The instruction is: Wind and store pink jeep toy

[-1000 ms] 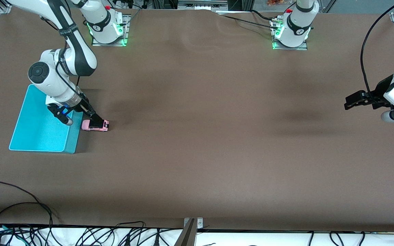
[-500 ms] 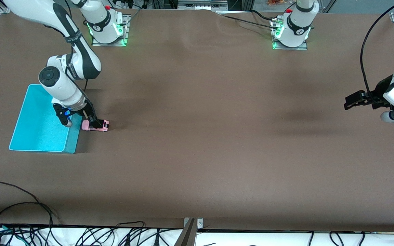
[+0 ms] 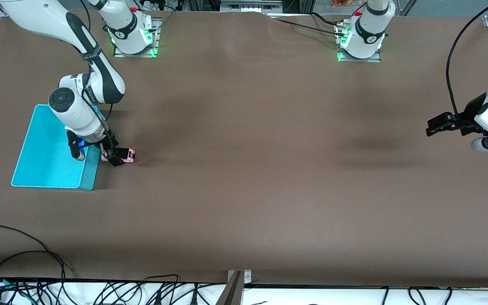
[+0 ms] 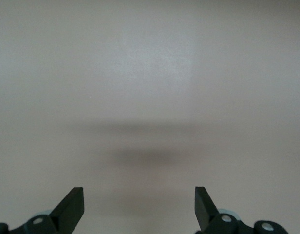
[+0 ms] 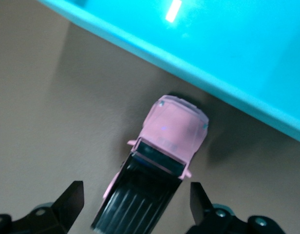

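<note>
The pink jeep toy (image 3: 127,156) stands on the brown table right beside the teal bin (image 3: 40,161), on the side toward the left arm's end. In the right wrist view the jeep (image 5: 172,131) has its pink hood pointing at the bin wall (image 5: 228,53) and its black roof lies between my fingers (image 5: 72,200). My right gripper (image 3: 115,158) is down around the jeep, open, with a gap on each side of the body. Out over the left arm's end of the table my left gripper (image 3: 431,127) waits, open and holding nothing.
The left wrist view shows only bare table under the open left gripper (image 4: 139,207). Cables lie along the table edge nearest the front camera (image 3: 36,254). The two arm bases (image 3: 131,29) stand at the edge farthest from that camera.
My right gripper has come down from above the jeep's roof until its fingers straddle the jeep, and they have begun to narrow. The left arm has not moved.
</note>
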Available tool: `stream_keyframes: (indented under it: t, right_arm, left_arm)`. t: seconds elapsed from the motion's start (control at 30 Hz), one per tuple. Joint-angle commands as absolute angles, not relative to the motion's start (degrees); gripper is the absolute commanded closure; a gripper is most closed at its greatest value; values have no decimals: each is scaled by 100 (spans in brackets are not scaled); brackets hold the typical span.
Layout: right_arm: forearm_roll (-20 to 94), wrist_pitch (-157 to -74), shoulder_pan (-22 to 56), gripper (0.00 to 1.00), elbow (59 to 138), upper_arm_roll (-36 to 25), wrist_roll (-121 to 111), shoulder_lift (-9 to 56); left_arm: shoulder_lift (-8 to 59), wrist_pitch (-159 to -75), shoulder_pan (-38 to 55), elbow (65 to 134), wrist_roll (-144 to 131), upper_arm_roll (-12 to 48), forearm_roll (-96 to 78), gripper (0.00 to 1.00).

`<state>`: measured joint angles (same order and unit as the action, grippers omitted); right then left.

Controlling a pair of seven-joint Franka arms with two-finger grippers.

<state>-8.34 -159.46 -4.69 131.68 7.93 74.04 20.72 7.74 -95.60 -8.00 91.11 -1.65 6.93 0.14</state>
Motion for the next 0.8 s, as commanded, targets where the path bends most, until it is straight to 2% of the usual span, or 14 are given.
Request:
stream_keyframes:
  t: [0.0, 0.1, 0.13, 0.2, 0.33, 0.4, 0.63, 0.77]
  right_arm:
    - [-967, -16040, -466, 3, 13069, 765, 7576, 2215]
    - [-976, -16084, -466, 6, 13069, 765, 7576, 2250]
    - [-967, -16084, -466, 17, 13069, 765, 7576, 2276]
    - [-984, -16101, -466, 29, 13069, 765, 7576, 2311]
    - [-993, -16216, -466, 81, 13069, 773, 7559, 2320]
    - [-1002, -16207, -466, 96, 13078, 773, 7559, 2285]
    - [-949, -16058, -369, 100, 13096, 809, 7559, 1978]
    - [-967, -15427, -360, 100, 13078, 844, 7515, 1583]
  left_arm:
    - [659, -9633, -809, 9229, -53, 712, 97, 0]
    - [659, -9633, -809, 9229, -44, 712, 97, 0]
    - [659, -9633, -809, 9220, -44, 712, 97, 0]
    - [659, -9633, -809, 9229, -53, 712, 97, 0]
    - [659, -9633, -809, 9229, -53, 712, 97, 0]
    - [659, -9633, -809, 9229, -53, 712, 97, 0]
    - [659, -9633, -809, 9229, -53, 712, 97, 0]
    - [659, -9633, -809, 9229, -44, 712, 97, 0]
